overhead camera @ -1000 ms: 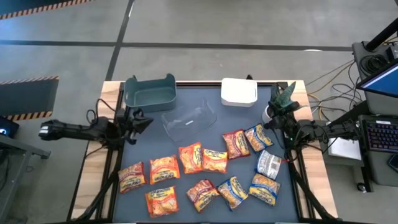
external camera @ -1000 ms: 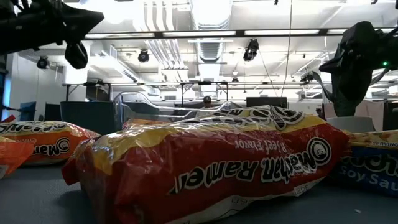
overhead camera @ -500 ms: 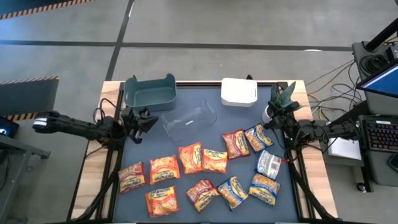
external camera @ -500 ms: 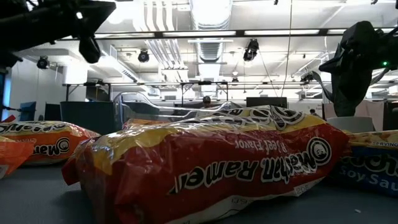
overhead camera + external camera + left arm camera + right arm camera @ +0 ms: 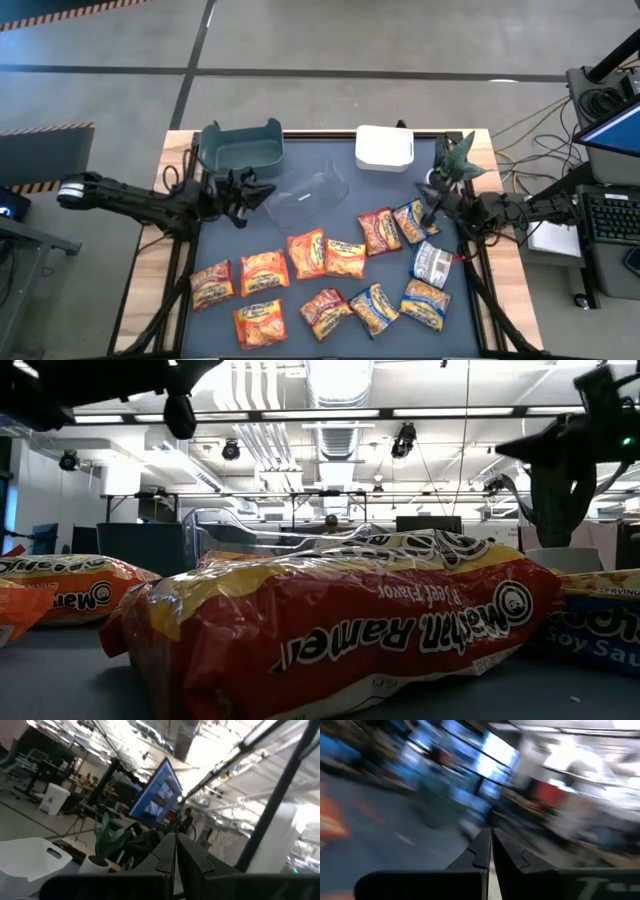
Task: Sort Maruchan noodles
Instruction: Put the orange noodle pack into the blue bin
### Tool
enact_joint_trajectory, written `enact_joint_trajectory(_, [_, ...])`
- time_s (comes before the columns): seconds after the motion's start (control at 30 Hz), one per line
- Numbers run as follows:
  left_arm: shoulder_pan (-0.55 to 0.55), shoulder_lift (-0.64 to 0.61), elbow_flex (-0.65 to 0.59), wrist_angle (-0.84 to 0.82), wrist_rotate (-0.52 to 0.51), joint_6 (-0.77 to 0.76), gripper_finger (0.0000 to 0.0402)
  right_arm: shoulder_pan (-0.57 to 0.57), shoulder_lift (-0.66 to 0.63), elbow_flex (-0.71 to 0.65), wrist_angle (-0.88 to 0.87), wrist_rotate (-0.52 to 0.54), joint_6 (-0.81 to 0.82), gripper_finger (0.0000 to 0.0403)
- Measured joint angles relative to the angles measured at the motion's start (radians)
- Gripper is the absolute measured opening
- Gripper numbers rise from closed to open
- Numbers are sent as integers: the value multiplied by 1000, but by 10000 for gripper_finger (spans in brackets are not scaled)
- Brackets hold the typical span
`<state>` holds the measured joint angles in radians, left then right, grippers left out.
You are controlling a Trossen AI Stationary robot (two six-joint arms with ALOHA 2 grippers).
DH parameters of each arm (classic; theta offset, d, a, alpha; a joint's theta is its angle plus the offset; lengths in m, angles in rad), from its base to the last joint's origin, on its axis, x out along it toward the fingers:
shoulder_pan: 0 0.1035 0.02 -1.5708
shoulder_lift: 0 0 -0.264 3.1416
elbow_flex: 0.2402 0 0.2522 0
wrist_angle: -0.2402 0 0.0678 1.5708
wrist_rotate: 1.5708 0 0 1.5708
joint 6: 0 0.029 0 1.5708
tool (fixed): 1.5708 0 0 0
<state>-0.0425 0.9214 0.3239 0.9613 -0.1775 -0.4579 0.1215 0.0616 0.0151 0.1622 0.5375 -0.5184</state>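
Note:
Several Maruchan noodle packets lie flat on the dark mat: orange-yellow ones (image 5: 263, 270) toward the left and middle, dark red ones (image 5: 379, 230), and blue-yellow ones (image 5: 415, 220) toward the right. One red-and-yellow packet (image 5: 330, 625) fills the low view. My left gripper (image 5: 262, 190) (image 5: 175, 845) is shut, holds nothing and hovers by the clear bin's left end. My right gripper (image 5: 428, 207) (image 5: 491, 840) is shut and empty, above the mat's right edge near the blue-yellow packet.
A teal bin (image 5: 240, 145), a clear bin (image 5: 305, 193) and a white bin (image 5: 384, 148) stand along the mat's far side. A small potted plant (image 5: 455, 160) stands at the far right corner, close to my right arm. Bare mat (image 5: 250, 235) lies between the bins and the packets.
My left gripper has swung from the table's left edge toward the right, over the mat to the clear bin's left end, staying shut. My right gripper has shifted a little toward the table's left and tipped up to point level. The packets have not moved.

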Motion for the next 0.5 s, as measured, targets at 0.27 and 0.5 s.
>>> enact_joint_trajectory(0.27, [0,7,125,-78,178,-7,0,0,0,0,0,-175,101,9])
enact_joint_trajectory(0.5, [0,-3,312,-441,224,-5,0,0,0,0,58,-174,73,9])
